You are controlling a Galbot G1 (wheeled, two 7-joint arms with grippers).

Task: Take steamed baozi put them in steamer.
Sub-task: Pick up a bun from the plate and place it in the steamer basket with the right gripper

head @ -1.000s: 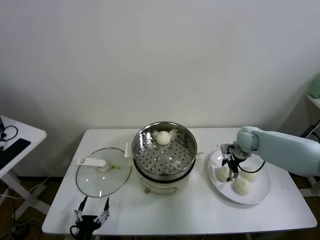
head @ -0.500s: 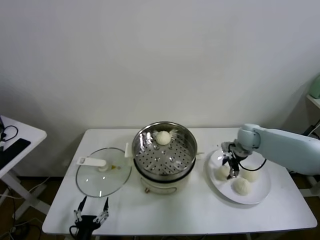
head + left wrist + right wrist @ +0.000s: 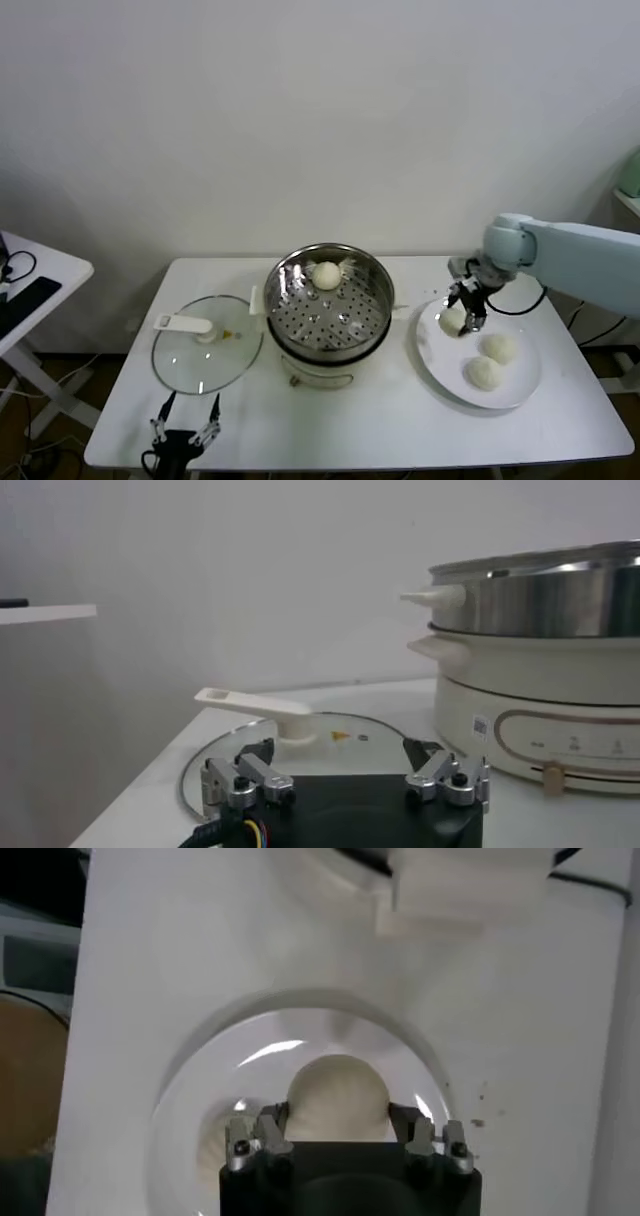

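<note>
The steel steamer [image 3: 328, 300] stands at the table's middle with one baozi [image 3: 327, 275] at its back. My right gripper [image 3: 465, 310] is shut on a second baozi [image 3: 452, 320] and holds it over the far left part of the white plate [image 3: 510, 395]. In the right wrist view this baozi [image 3: 337, 1098] sits gripped between the two fingers, with the plate [image 3: 195, 1118] below. Two more baozi [image 3: 499, 347] [image 3: 484, 373] lie on the plate. My left gripper [image 3: 183, 428] is open and empty at the table's front left; the left wrist view shows the steamer [image 3: 545, 590] beyond it [image 3: 345, 770].
The glass lid [image 3: 205, 345] with its white handle lies flat left of the steamer, also in the left wrist view [image 3: 262, 702]. The steamer's white side handle [image 3: 465, 888] shows just left of the plate. A second white table [image 3: 35, 275] stands at far left.
My right gripper has closed on the left baozi and lifted it up and toward the back of the plate. The left arm has not moved.
</note>
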